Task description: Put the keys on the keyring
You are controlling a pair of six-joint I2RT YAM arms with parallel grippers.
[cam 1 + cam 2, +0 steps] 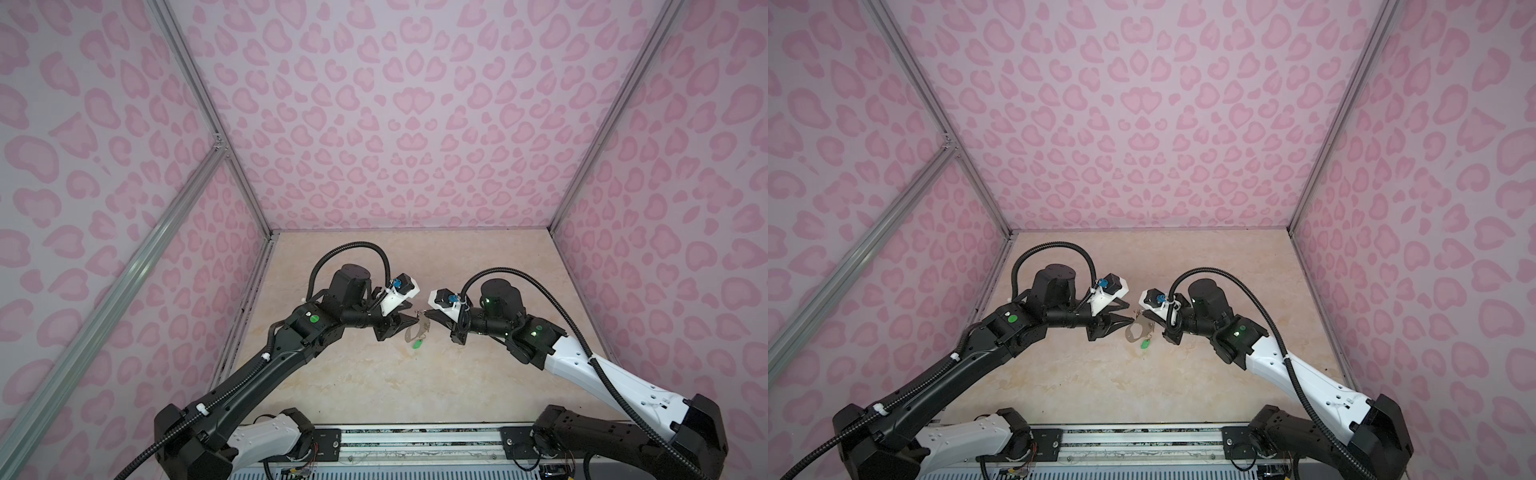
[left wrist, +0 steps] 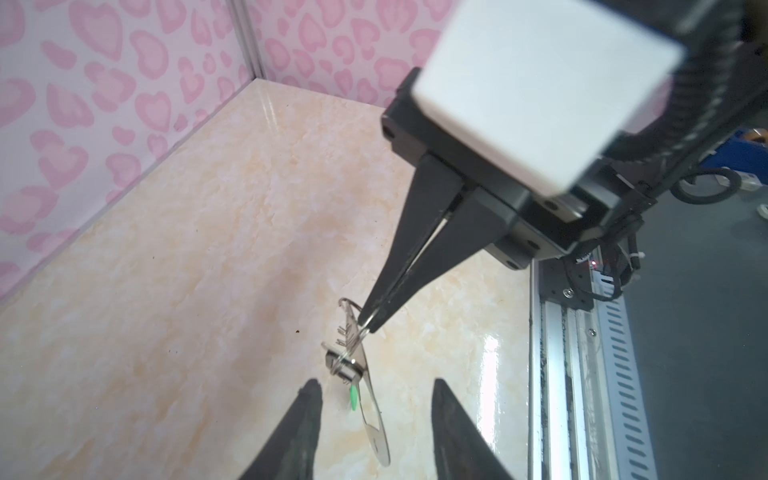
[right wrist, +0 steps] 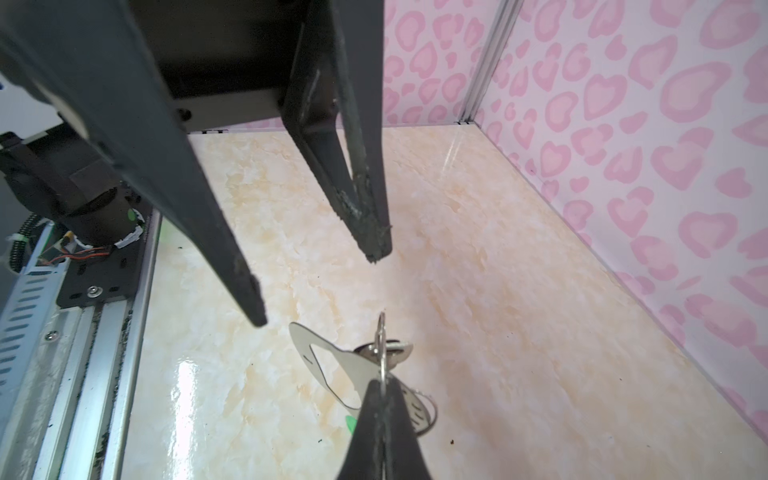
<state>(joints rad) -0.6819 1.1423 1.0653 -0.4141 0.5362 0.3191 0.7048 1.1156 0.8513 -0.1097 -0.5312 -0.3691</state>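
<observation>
The keyring (image 1: pixel 412 332) (image 1: pixel 1134 332) is a flat grey plate with an oval cutout, hanging tilted between the two grippers. My right gripper (image 3: pixel 382 380) (image 2: pixel 365 325) is shut on a wire ring at the keyring's (image 3: pixel 305 345) straight edge. A silver key (image 3: pixel 395 348) (image 2: pixel 343 369) hangs at that edge, and a green tag (image 1: pixel 417 343) (image 1: pixel 1145 343) (image 2: pixel 353 397) dangles below. My left gripper (image 2: pixel 375 384) (image 3: pixel 320 286) stands open, its fingers to either side of the plate (image 2: pixel 376 436) without touching it. The plate's lower end hangs clear of the table.
The marble-patterned table (image 1: pixel 374 386) is boxed in by pink patterned walls (image 1: pixel 374 124) at the back and both sides. An aluminium rail (image 2: pixel 557 374) (image 3: pixel 104 353) runs along the near edge, where both arm bases stand.
</observation>
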